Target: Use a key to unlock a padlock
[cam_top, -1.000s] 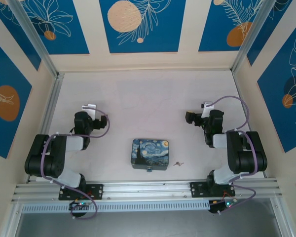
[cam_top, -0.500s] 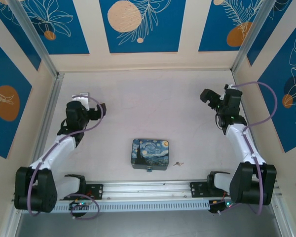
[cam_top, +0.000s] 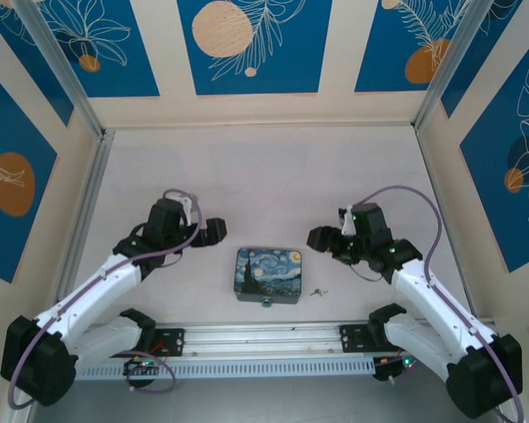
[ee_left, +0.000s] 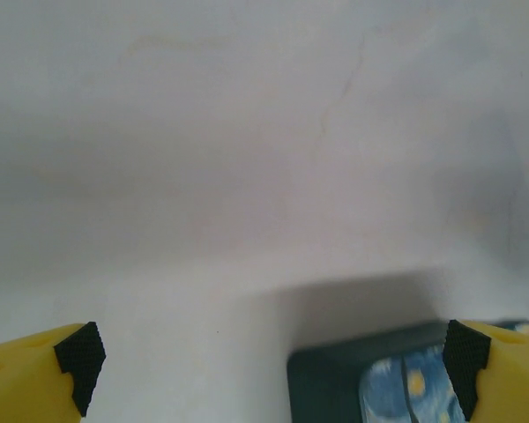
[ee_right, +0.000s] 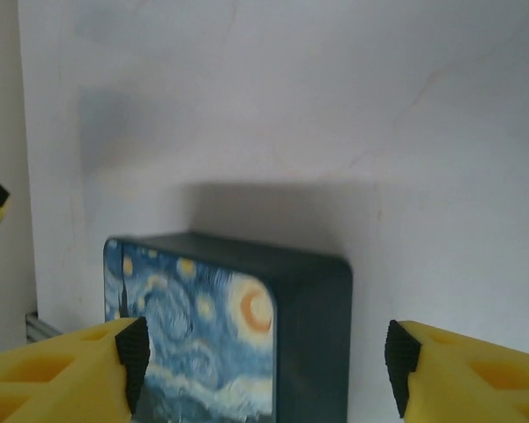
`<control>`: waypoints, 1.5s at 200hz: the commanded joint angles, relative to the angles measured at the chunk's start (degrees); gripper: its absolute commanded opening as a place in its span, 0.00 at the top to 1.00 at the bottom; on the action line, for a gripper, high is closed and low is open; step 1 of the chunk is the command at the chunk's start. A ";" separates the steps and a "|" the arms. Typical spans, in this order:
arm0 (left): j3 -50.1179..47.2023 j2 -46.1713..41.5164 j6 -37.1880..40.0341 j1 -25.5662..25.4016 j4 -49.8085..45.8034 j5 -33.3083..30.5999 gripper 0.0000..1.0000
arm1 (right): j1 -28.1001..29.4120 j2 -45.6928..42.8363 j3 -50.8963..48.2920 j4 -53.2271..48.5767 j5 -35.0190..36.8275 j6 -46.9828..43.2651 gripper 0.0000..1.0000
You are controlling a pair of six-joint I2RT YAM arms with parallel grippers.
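The worktop (cam_top: 264, 176) carries one large thing, the box (cam_top: 269, 273), which sits near the front edge between your two arms. Your left fingers (cam_top: 213, 231) hover just off the box's far-left corner, spread wide and empty. Your right fingers (cam_top: 320, 238) hover just off its far-right corner, also apart, with nothing between them.

The padlock (cam_top: 267, 302) sits against the middle of the box's near side. The key (cam_top: 317, 291) lies flat on the worktop just right of the box's near-right corner, apart from the padlock. Its long axis seems to run left to right, though it is too small to be sure.

The key lies on the base side of your right fingers, and your right arm is plainly the closer one. You will likely need to draw those fingers back past the box's right side and set them across the key's length.
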 commanded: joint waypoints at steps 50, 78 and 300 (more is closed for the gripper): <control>-9.35 -4.81 -10.18 -11.46 3.71 2.23 0.00 | 14.17 -3.33 -6.49 -1.03 5.67 14.29 0.33; -9.03 -1.34 -10.92 -14.67 6.75 1.22 0.00 | 17.12 -0.62 -6.47 2.10 6.72 15.93 0.37; 14.15 38.51 -8.96 -10.12 24.90 5.22 0.00 | 8.15 35.46 14.16 18.43 7.22 15.30 0.72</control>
